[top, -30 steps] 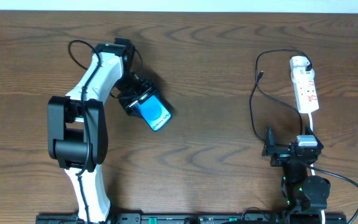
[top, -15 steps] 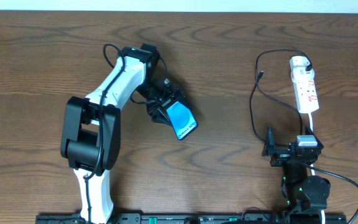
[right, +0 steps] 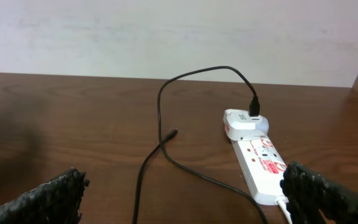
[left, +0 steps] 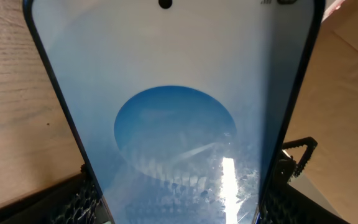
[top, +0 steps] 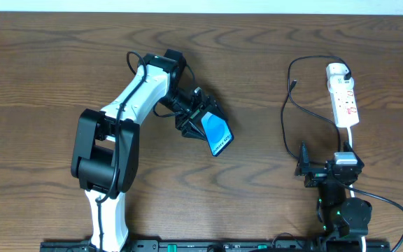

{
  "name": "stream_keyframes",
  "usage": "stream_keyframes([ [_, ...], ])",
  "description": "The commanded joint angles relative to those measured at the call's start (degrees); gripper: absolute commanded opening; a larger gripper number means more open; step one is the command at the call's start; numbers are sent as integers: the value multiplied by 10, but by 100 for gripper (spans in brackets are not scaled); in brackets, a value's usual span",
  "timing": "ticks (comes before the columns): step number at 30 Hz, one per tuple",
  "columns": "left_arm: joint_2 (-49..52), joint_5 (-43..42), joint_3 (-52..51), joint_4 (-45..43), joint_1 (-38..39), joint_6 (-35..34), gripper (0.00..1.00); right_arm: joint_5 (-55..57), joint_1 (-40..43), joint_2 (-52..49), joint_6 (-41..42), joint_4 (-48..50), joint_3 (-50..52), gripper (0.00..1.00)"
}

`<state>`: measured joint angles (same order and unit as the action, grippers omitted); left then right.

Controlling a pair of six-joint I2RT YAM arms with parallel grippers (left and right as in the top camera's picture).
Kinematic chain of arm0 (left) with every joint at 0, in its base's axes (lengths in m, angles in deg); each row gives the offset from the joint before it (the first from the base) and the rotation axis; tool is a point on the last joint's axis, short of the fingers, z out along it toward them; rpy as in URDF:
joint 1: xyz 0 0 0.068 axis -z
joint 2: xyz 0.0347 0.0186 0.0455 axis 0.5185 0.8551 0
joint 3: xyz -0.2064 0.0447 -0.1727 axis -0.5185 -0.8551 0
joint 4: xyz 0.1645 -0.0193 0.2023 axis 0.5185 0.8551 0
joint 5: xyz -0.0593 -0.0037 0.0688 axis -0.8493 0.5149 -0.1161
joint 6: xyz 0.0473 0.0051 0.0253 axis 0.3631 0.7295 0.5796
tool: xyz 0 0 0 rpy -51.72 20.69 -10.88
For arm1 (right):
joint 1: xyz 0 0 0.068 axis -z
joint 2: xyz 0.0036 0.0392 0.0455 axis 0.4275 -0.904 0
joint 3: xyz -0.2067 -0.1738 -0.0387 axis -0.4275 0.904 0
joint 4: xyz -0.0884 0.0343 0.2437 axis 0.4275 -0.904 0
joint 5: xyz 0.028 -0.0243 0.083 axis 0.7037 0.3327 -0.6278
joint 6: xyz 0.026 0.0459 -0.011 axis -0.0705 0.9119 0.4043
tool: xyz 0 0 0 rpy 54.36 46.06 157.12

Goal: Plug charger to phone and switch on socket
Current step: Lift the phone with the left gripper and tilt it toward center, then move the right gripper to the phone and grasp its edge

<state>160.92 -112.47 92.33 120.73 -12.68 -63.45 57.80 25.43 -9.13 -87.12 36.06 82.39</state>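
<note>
One phone point(top: 217, 135), long axis diagonal

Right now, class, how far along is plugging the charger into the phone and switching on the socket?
Done: the charger is plugged in at the socket. In hand: the left pincer grips the phone. Left: the charger's connector lies loose on the table; switch state unreadable.

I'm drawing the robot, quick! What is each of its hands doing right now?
Left gripper: partly open, holding the phone.
Right gripper: fingers open wide, holding nothing.
</note>
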Motion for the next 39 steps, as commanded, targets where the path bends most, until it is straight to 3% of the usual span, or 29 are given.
stream_keyframes([
  [1, -15, -28, 0, 2, 0, 8, 71, -5, -8, 4, -9, -2, 1, 99],
  [5, -15, -29, 0, 2, 0, 8, 70, -14, -9, 4, -6, 2, 1, 99],
  [10, -15, -29, 0, 1, 0, -13, 70, -117, -9, 4, 47, 31, 1, 99],
  [17, -15, -29, 0, -1, 0, -35, 70, -300, -9, 4, 294, 24, 1, 99],
  [25, -15, -29, 0, -46, 0, -69, 71, -114, -9, 3, 314, 96, 1, 99],
  [30, -15, -29, 0, -72, 0, -87, 71, -123, -9, -9, 312, 143, -6, 99],
  [34, -15, -29, 0, -81, 0, -92, 71, -132, -9, -50, 334, 119, -51, 99],
  [39, -15, -29, 0, -81, 0, -92, 71, -153, -9, -182, 401, 10, -193, 99],
])
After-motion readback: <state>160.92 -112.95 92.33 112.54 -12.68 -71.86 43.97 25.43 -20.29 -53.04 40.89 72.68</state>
